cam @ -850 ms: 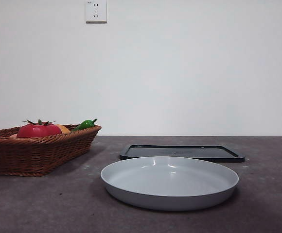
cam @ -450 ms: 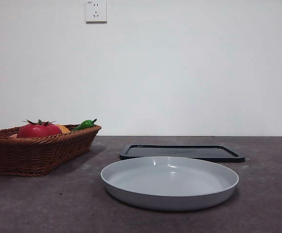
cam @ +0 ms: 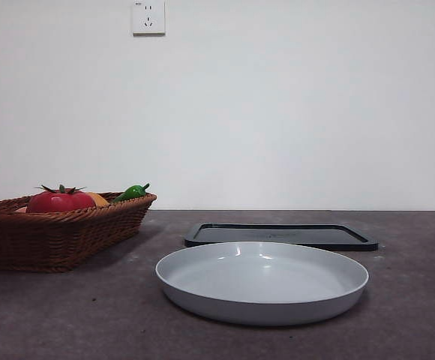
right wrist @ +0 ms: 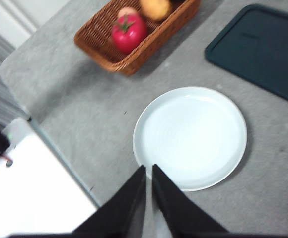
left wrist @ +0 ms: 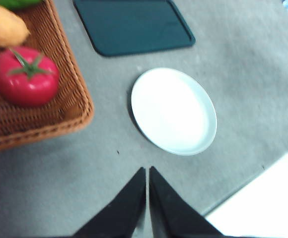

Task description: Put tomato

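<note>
The tomato [cam: 59,201] is glossy red with a dark green calyx and lies in a brown wicker basket [cam: 60,232] at the left. It also shows in the left wrist view [left wrist: 26,77] and the right wrist view [right wrist: 129,32]. A white round plate [cam: 262,281] sits in the middle of the table. My left gripper [left wrist: 147,173] is shut and empty, high above the table near its front edge. My right gripper [right wrist: 148,171] is shut and empty, high above the table near its front edge. Neither arm shows in the front view.
An orange round fruit [cam: 97,199] and a small green pepper [cam: 131,192] lie in the basket beside the tomato. A dark flat tray [cam: 281,235] lies behind the plate. The table's front edge [left wrist: 243,191] runs below the grippers.
</note>
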